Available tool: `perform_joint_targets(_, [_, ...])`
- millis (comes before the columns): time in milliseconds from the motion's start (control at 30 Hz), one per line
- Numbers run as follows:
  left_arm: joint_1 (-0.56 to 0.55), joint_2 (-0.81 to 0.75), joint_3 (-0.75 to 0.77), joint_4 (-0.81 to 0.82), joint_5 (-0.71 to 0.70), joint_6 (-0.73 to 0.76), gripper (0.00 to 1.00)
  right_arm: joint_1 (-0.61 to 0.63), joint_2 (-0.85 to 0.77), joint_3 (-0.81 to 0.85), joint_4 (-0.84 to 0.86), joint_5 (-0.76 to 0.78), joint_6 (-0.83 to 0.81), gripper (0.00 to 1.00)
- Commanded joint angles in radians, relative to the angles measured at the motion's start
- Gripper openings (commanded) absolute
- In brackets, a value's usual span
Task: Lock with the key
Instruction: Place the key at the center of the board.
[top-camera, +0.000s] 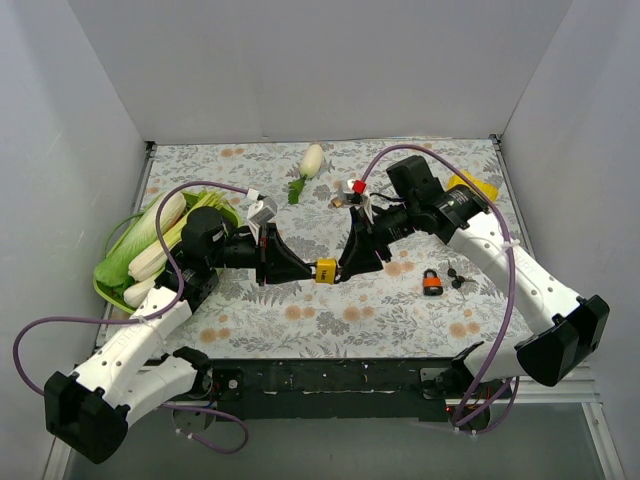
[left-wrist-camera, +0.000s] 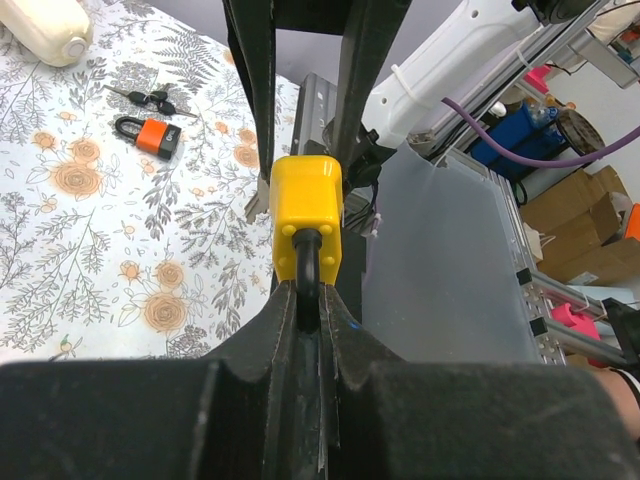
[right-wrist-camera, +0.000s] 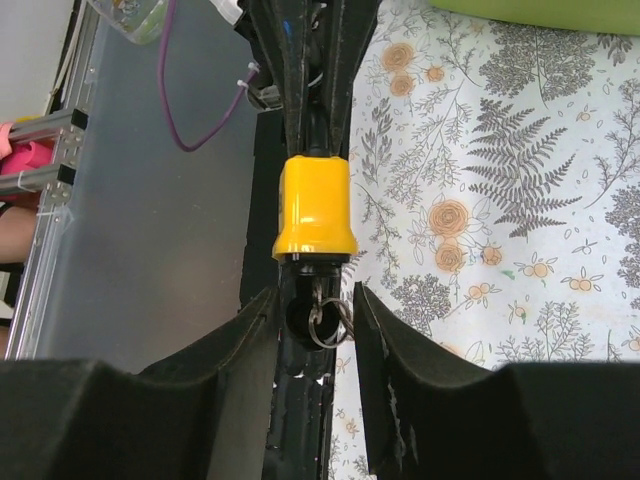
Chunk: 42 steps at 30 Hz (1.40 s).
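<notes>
A yellow padlock (top-camera: 325, 270) held in mid-air between two hands, above the worktop (top-camera: 300, 330).
The left hand (left-wrist-camera: 308, 300) is clenched on the black shackle (left-wrist-camera: 308, 262), with the lock body jutting just past its fingertips. The right hand (right-wrist-camera: 315, 300) faces it, fingers either side of the key (right-wrist-camera: 303, 315) seated in the lock's base; I cannot tell whether they press it. An orange padlock (top-camera: 432, 283) lies on the worktop, off to the right hand's outer side.

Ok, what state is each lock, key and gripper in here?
Yellow padlock, held up by its shackle; locked or not unclear.
Key, inserted in the yellow padlock's base.
Left gripper, shut on the yellow padlock's shackle.
Right gripper, open, fingers either side of the key.
Orange padlock, flat on the table, shackle looks closed.
Loose keys, on the table beside it.
</notes>
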Motion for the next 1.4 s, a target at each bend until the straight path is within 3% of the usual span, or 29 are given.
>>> perform_joint_targets(0, [0.004,-0.006,0.044,0.026,-0.027,0.017,0.00,0.019,0.004,-0.003,-0.003,-0.039,-0.014,0.43])
perform_joint_targets(100, [0.004,-0.003,0.044,0.026,-0.032,0.020,0.00,0.026,0.010,-0.003,-0.003,-0.034,-0.013,0.43])
perform_joint_targets(233, [0.004,-0.006,0.047,0.024,-0.036,0.023,0.00,0.031,0.010,-0.008,-0.008,-0.017,-0.028,0.25])
perform_joint_targets(333, [0.004,-0.011,0.045,0.015,-0.045,0.027,0.00,0.031,0.008,-0.010,-0.028,0.004,-0.045,0.20])
perform_joint_targets(600, [0.002,-0.020,0.039,0.017,-0.055,0.020,0.00,0.031,-0.009,-0.036,-0.052,0.042,-0.071,0.19])
perform_joint_targets(700, [0.004,-0.017,0.042,0.018,-0.056,0.020,0.00,0.029,-0.006,-0.033,-0.055,0.049,-0.071,0.25])
perform_joint_targets(733, [0.004,-0.014,0.042,0.020,-0.056,0.018,0.00,0.029,-0.006,-0.028,-0.054,0.047,-0.071,0.14])
perform_joint_targets(800, [0.002,-0.011,0.045,0.015,-0.059,0.020,0.00,0.031,-0.004,-0.023,-0.046,0.047,-0.068,0.01])
perform_joint_targets(1000, [0.004,-0.017,0.044,0.009,-0.087,0.036,0.00,0.026,-0.010,-0.029,-0.061,0.061,-0.067,0.01])
perform_joint_targets(1367, [0.053,-0.023,0.038,-0.058,-0.092,0.089,0.00,-0.089,-0.055,-0.132,-0.187,0.032,-0.140,0.01])
